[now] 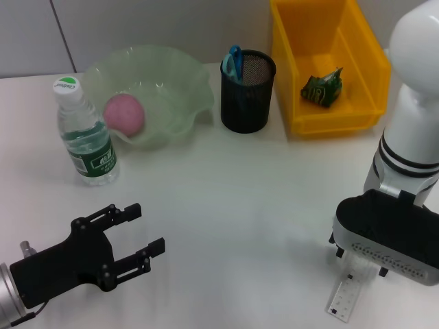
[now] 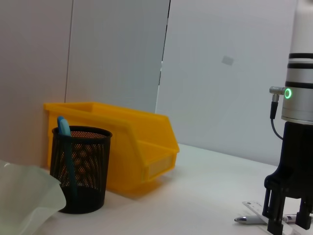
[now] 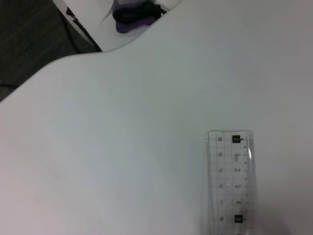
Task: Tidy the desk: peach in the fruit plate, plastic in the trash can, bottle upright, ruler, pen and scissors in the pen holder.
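The right arm is bent down at the near right of the desk [image 1: 226,205], its white forearm dropping from the upper right and ending in a dark wrist block set low over the ruler [image 1: 345,296]. The right gripper [image 2: 288,223] is seen from the left wrist view as dark fingers reaching down to the desk, planted at the ruler and beside a pen [image 2: 249,220] lying flat there. Those fingers are partly spread. In the right wrist view the clear ruler lies flat on the white surface with its markings visible.

The left gripper [image 1: 140,233] is held low at the near left, pointing toward the middle of the desk, its two black fingers spread apart with nothing between them.

The peach [image 1: 124,114] is seen in the green plate [image 1: 188,89] at the back. The bottle [image 1: 85,135] stands upright just beside the plate. A blue-handled item stands in the mesh holder [image 1: 247,92]. A crumpled green wrapper [image 1: 322,88] lies in the yellow bin [image 1: 363,48].
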